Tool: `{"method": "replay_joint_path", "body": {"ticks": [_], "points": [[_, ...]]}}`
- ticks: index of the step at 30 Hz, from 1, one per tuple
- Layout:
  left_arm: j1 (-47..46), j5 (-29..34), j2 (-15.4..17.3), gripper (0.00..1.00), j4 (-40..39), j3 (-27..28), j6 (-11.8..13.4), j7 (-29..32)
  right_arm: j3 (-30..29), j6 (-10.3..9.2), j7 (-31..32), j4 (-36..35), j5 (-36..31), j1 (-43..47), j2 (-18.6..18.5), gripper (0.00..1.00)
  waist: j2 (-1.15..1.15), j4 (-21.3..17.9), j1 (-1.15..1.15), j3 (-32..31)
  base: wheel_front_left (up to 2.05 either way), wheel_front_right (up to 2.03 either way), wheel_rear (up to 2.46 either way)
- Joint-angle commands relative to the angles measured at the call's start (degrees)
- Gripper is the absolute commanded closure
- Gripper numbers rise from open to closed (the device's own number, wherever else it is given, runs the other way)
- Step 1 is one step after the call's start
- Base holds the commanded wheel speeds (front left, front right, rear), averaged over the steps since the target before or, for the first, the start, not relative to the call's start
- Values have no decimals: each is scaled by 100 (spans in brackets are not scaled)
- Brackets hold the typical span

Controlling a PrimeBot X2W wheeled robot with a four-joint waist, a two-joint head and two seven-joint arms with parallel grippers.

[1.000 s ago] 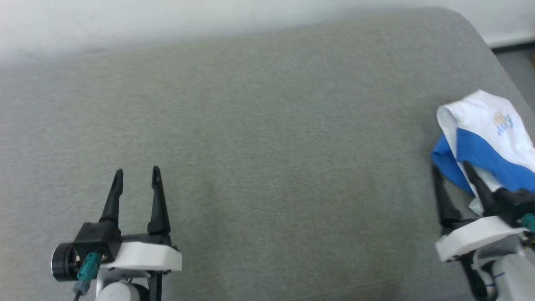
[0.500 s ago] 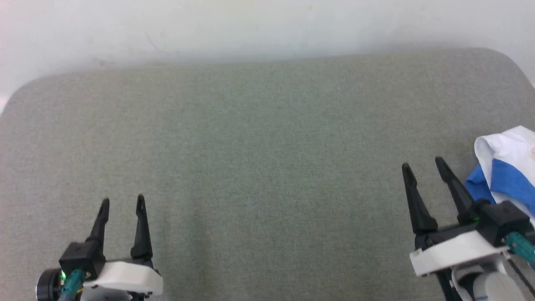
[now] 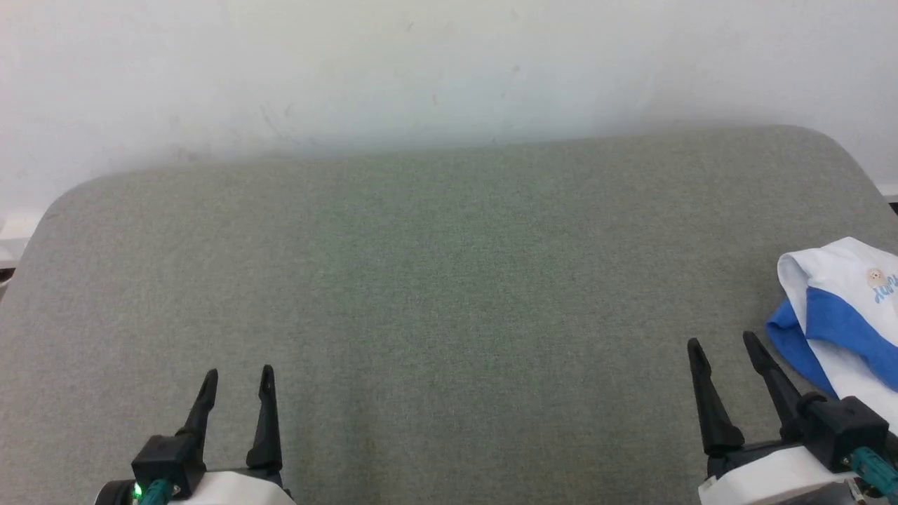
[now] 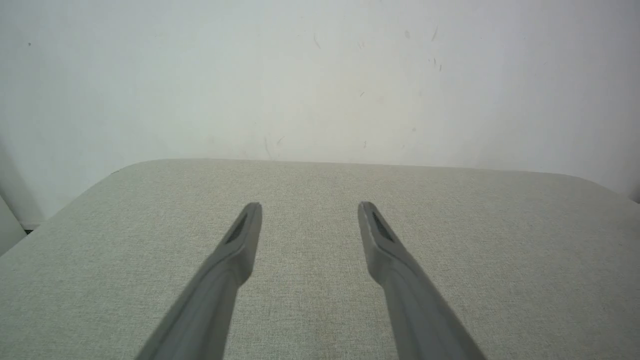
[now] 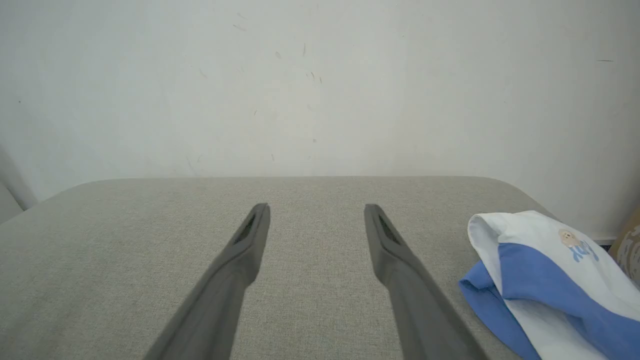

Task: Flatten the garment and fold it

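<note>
The garment, white with a bright-blue sleeve and a small blue chest mark, lies bunched at the right edge of the grey padded table; its right part is cut off by the picture. In the right wrist view the garment sits just right of my fingers. My right gripper stands open a little left of it, touching nothing. Over the table's front left, my left gripper is open and empty. The left wrist view has its fingers spread above bare grey cloth.
A pale wall rises directly behind the table's far edge. The table has rounded far corners. At the right edge of the right wrist view a bit of brown patterned object stands beside the table.
The head camera has tilted up, bringing more of the wall into view. My right gripper has drawn back from the garment's blue fold and now stands apart from it. Both grippers stay open.
</note>
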Motion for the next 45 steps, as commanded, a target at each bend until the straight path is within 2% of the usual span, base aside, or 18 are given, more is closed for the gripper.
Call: {"method": "replay_joint_path", "body": {"ticks": [1,8,9,45], "points": [[57,62,-29,0,23,-20,-39,-27,-18,-11,27,-45,-53,63,28,0,0,-11,1,-23,0,0,0],[-15,103,-61,0,46,-11,-58,-27,41,-11,73,-112,-103,103,51,0,0,8,1,22,0,0,0],[-3,37,-43,100,28,-15,-46,2,41,0,59,-79,-78,61,30,100,0,5,1,19,0,0,0],[-138,271,-98,100,-180,-80,22,418,45,-2,224,80,-265,-178,36,100,0,210,1,59,0,0,0]]}}
